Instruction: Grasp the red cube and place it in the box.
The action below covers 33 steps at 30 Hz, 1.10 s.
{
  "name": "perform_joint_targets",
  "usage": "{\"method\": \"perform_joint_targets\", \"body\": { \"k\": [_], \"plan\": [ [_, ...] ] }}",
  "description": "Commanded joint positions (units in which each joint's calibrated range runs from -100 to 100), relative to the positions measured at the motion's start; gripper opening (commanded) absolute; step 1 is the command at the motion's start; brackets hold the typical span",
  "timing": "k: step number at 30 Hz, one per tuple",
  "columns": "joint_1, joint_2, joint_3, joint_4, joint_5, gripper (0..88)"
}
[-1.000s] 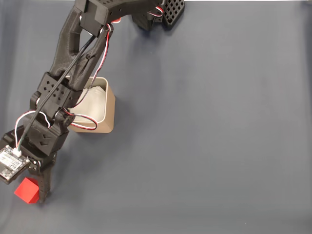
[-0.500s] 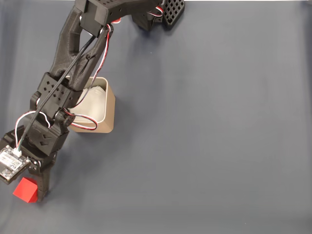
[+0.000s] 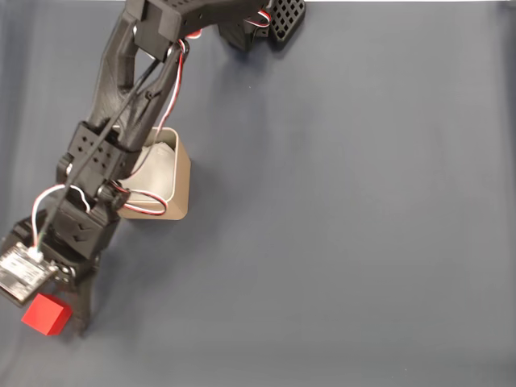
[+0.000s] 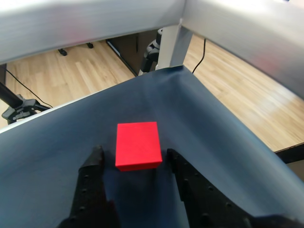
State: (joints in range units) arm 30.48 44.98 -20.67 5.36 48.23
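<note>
The red cube point(image 3: 46, 314) lies flat on the dark blue cloth near the bottom left of the fixed view. My gripper point(image 3: 52, 321) is lowered over it, open; one black finger point(image 3: 83, 310) stands just right of the cube with a gap, and the other is hidden under the wrist camera board. In the wrist view the red cube point(image 4: 137, 145) sits between the two fingertips point(image 4: 96, 159) of my gripper point(image 4: 134, 153), neither pressing on it. The box point(image 3: 182, 189), tan with white lining, stands up and to the right of the cube, partly covered by my arm.
The arm's black base point(image 3: 274, 20) sits at the top edge. In the wrist view the cloth's corner point(image 4: 183, 71) and table edge lie a short way beyond the cube, with wooden floor point(image 4: 90, 71) past them. Bare cloth point(image 3: 347, 226) spreads to the right of the box.
The visible finger has swung to the right, away from the cube's side, so the gripper stands wider. The cube has stayed about where it was.
</note>
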Motion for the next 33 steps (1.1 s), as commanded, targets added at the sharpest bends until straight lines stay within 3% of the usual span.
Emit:
{"method": "perform_joint_targets", "body": {
  "k": [1, 33],
  "plan": [
    [-0.91, -5.30, -0.20, -1.30, -0.88, 29.2],
    [-0.98, -6.43, -0.20, -0.97, -1.17, 14.1]
  ]
}}
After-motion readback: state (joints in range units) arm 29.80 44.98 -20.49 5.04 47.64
